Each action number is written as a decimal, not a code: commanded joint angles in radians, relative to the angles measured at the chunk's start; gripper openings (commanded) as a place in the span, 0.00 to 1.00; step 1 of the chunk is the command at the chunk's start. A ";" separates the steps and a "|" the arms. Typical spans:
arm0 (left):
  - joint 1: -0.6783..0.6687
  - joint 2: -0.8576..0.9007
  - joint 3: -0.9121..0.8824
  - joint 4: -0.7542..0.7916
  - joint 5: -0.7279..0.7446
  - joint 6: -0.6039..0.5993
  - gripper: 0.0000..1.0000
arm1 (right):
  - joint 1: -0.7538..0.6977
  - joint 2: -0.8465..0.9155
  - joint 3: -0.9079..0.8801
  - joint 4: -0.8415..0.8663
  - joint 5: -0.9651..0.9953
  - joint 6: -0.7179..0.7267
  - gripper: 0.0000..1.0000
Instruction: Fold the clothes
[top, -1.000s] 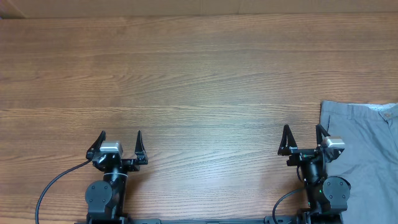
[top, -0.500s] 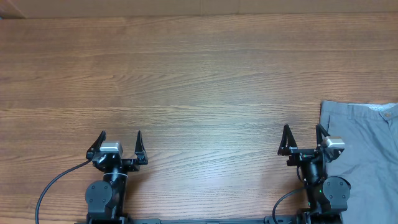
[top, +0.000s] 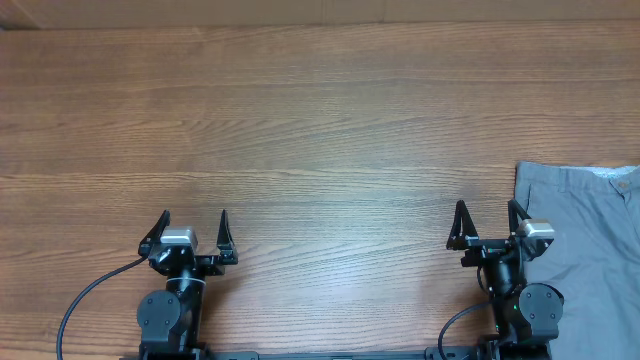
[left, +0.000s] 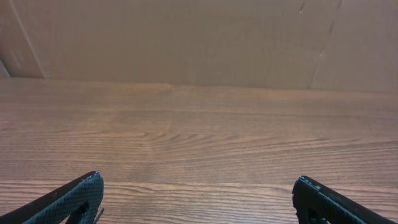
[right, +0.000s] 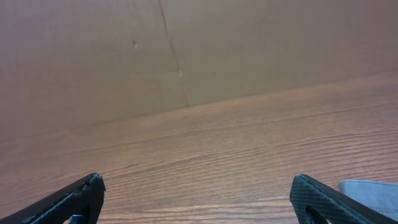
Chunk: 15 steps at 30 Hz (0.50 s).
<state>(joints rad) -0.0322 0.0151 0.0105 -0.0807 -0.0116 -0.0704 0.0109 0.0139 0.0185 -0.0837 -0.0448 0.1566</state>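
Two empty claws, the left claw (top: 194, 216) and the right claw (top: 486, 208), sit spread wide at the near side of a wooden table (top: 320, 120). Grey shorts (top: 590, 260) lie flat at the table's right edge, just beside the right claw. They look soft, light and limp, so the thicker waistband corner should give the best pinch.

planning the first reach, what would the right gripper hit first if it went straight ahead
Bare table, then the brown wall behind. The open right gripper has the shorts just off its right finger, which might graze their corner; depth is unclear.
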 joint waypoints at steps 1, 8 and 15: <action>0.008 -0.011 -0.006 0.005 0.011 0.018 1.00 | 0.000 -0.004 -0.010 0.003 -0.002 0.000 1.00; 0.007 -0.011 -0.005 0.007 0.062 -0.099 1.00 | 0.000 -0.004 -0.010 0.003 -0.002 0.000 1.00; 0.005 -0.010 -0.005 0.019 0.195 -0.331 1.00 | 0.000 -0.004 -0.010 0.006 -0.053 0.044 1.00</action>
<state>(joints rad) -0.0322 0.0151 0.0105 -0.0711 0.0734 -0.2817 0.0109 0.0139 0.0185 -0.0837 -0.0563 0.1616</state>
